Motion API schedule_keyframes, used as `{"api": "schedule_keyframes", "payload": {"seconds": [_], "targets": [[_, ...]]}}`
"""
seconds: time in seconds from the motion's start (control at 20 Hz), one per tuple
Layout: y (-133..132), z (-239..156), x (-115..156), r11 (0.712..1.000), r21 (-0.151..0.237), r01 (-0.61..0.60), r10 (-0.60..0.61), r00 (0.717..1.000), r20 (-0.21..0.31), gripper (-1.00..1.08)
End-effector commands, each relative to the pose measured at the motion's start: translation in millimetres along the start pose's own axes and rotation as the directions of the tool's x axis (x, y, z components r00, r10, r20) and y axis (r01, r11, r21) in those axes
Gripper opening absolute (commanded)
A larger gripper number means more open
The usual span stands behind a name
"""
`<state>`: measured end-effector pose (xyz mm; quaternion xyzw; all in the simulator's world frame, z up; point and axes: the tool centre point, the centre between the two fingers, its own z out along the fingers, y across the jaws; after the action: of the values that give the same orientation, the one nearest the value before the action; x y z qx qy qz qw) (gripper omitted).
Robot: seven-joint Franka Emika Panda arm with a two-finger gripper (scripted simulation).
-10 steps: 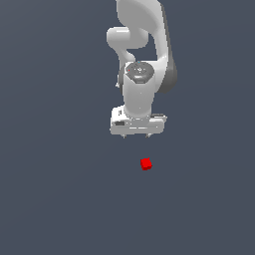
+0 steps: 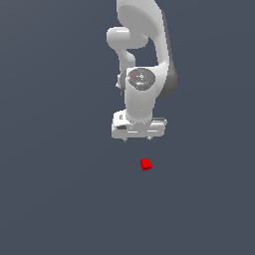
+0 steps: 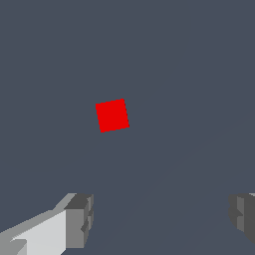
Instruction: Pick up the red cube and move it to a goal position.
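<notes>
The cube point(image 2: 146, 164) sits alone on the plain dark grey floor point(image 2: 55, 189); it lies in nothing and nothing lies on it. It is tiny, bright red, plain-faced, with no marks. In the wrist view the cube point(image 3: 112, 115) shows one flat square face, turned slightly askew, with sharp edges and even colour.

The white arm point(image 2: 142, 60) hangs from above with the gripper point(image 2: 137, 138) pointing down. The gripper is off the floor, well apart from the cube and touching nothing. In the exterior view the cube lies below the gripper and a little toward that view's right.

In the wrist view the gripper point(image 3: 162, 216) has its fingers spread wide, one grey pad point(image 3: 79, 219) on one side and the other at the opposite edge, with bare floor point(image 3: 199, 74) between them. The cube is not between the fingers; it lies ahead of them, nearer the white-backed finger.
</notes>
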<state>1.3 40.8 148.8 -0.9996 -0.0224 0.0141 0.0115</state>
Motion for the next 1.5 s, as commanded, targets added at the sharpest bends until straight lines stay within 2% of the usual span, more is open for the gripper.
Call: {"api": "schedule_keyframes", "payload": {"seconds": [0.0,0.75,1.3,1.35,1.45], "targets": [[-3,10,4,1.000,-0.002,0.015,-0.015,1.000,-0.001,1.00],[-32,106,50,0.988,-0.022,0.154,-0.155,0.988,-0.019,1.00],[-40,128,63,0.982,-0.028,0.189,-0.189,0.982,-0.023,1.00],[-40,128,63,0.982,-0.028,0.189,-0.189,0.982,-0.023,-1.00],[-40,128,63,0.982,-0.028,0.189,-0.189,0.982,-0.023,-1.00]]}}
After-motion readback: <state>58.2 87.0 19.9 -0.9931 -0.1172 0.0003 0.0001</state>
